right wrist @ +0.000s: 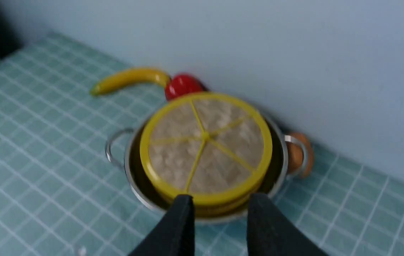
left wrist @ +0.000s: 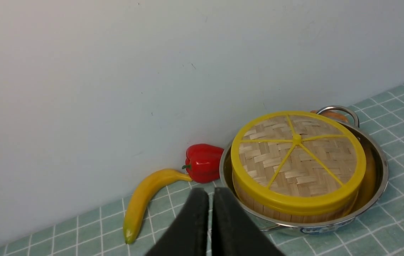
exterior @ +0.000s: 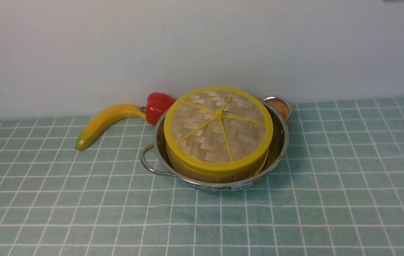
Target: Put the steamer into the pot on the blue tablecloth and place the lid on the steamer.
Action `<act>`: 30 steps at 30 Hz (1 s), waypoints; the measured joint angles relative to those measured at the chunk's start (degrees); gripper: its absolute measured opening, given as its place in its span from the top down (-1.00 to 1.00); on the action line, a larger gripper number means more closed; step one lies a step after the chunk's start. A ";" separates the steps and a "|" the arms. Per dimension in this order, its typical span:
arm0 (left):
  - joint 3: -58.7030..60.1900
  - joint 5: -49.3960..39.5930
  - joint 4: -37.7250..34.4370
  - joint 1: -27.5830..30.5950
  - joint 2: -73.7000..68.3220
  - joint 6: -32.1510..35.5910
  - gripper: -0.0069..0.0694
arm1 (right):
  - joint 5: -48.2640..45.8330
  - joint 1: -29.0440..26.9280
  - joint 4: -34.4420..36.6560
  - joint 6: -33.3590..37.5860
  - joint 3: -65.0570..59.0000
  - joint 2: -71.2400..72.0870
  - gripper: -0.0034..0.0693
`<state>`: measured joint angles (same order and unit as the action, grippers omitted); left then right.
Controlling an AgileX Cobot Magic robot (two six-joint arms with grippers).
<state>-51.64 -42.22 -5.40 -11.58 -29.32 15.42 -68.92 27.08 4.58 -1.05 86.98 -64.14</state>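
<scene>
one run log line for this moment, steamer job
steamer: in pot | lid: on steamer | left gripper: shut, empty | right gripper: open, empty | both clear of pot
</scene>
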 joint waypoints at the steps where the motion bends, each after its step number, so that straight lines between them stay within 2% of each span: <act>1: 0.00 0.00 0.00 0.00 0.00 -0.05 0.78 | 1.93 0.00 -0.55 0.00 -5.49 1.85 0.40; 4: 0.00 0.00 0.00 0.00 0.00 -0.39 0.75 | 13.73 0.00 -2.97 -0.06 -22.67 8.83 0.51; 8: 0.00 0.00 0.00 0.00 0.00 -0.44 0.73 | 28.50 0.00 -3.67 -0.84 -38.97 14.76 0.58; 12: 0.00 0.00 0.00 0.00 0.00 -0.43 0.70 | 36.25 0.00 -3.00 -1.41 -45.78 18.96 0.62; 25: 0.00 0.00 0.00 0.00 0.00 -0.43 0.65 | 39.20 0.00 3.28 -2.99 -46.36 22.68 0.56; 28: 0.00 0.00 0.00 0.00 0.00 -0.43 0.63 | 39.14 0.00 2.04 -1.72 -46.36 22.74 0.55; 30: 0.00 0.00 0.00 0.00 0.00 -0.43 0.61 | 38.93 -1.74 -1.27 1.05 -47.21 24.18 0.53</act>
<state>-51.64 -42.22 -5.40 -11.58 -29.32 14.99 -29.99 25.34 3.30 0.00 39.77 -39.96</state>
